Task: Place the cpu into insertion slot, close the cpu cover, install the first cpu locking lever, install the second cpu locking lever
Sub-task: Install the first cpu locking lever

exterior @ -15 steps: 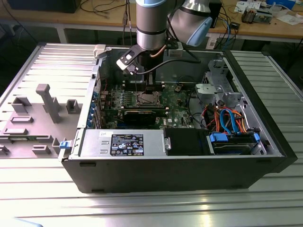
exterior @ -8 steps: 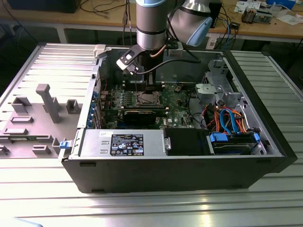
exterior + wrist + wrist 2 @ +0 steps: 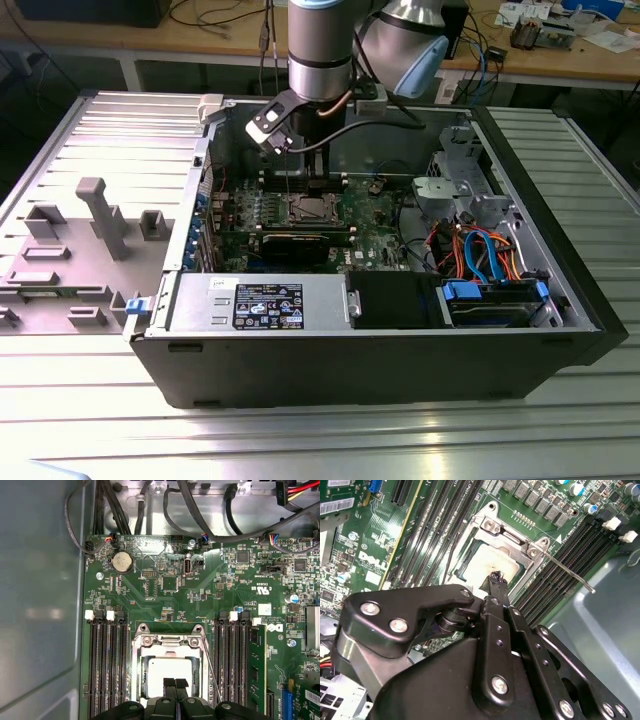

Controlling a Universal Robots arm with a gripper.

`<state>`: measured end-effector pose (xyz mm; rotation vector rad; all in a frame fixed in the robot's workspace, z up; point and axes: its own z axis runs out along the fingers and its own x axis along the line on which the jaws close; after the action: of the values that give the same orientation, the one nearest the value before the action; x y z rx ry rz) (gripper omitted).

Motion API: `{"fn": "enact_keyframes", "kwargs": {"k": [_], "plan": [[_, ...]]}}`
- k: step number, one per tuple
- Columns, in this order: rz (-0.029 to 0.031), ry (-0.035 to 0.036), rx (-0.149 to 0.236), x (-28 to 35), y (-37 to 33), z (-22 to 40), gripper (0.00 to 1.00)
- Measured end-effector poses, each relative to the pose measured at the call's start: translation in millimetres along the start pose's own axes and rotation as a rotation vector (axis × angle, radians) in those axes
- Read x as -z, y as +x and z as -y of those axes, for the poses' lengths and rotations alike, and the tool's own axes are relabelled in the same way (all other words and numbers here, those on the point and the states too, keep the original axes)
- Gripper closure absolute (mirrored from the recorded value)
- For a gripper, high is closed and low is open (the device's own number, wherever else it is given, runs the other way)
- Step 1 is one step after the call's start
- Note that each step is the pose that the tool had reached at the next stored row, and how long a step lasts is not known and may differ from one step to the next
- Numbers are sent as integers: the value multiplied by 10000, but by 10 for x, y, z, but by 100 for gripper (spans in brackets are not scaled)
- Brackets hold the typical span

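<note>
We're hovering the black gripper [image 3: 175, 684], fingers [image 3: 169, 685] pinched shut on nothing, tips just over the silver-grey square cpu [image 3: 170, 669], prob. to press. It's sitting in the shiny-rimmed square insertion slot [image 3: 135, 675] w/ the thin silver cpu cover frame [image 3: 168, 641] around it (latched? can't tell). Gripper's hiding the slot's near edge.

Table: a silver metal top [image 3: 300, 440] with long ribs and grooves; it fills the near part of the exterior view and runs on along both sides.
Computer case: a dark open case [image 3: 350, 365] lies on its side in the middle of the table, open face up.
Fixture plate: a flat grey plate [image 3: 60, 275] lies on the table at the exterior view's left, just beside the case.
Blocks on plate: several grey blocks stand on the plate, one of them a tall post [image 3: 95, 205].
</note>
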<state>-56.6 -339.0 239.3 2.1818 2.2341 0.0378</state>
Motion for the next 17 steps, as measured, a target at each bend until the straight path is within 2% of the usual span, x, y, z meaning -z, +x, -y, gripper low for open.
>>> {"fn": "enact_keyframes", "kwargs": {"k": [17], "plan": [[1, 2, -5, 50, 0, -1, 89]]}}
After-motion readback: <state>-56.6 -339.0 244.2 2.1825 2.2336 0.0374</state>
